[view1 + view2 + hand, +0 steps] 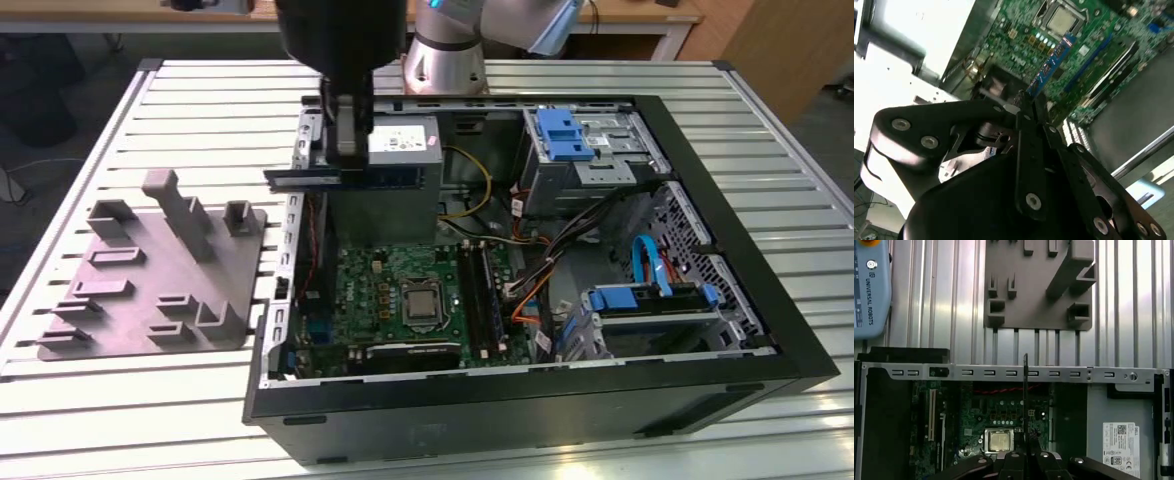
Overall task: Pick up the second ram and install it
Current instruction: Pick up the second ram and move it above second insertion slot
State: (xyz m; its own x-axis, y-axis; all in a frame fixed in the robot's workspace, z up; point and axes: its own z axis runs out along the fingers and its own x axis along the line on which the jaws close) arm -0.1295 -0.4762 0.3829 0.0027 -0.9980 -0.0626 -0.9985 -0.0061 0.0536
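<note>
My gripper [350, 165] hangs over the back left part of the open computer case [747, 260], shut on the second ram [354, 179]. The ram is a long, thin, dark stick held level, above the case's left wall and the power supply [403, 143]. In the second wrist view the stick [1054, 62] juts out past my fingers [1026, 107] over the green motherboard [1019, 45]. The first wrist view shows it edge-on as a thin dark line [1025, 390] rising from the gripper [1025, 452]. The long black memory slots [482, 290] lie right of the processor socket [422, 303], lower than the stick.
A grey holder block [147, 285] with upright pegs and slots sits on the slatted table [120, 400] at the exterior view's left of the case. Inside the case are blue drive caddies [574, 135], loose cables [534, 240] and the metal case rail [1004, 372].
</note>
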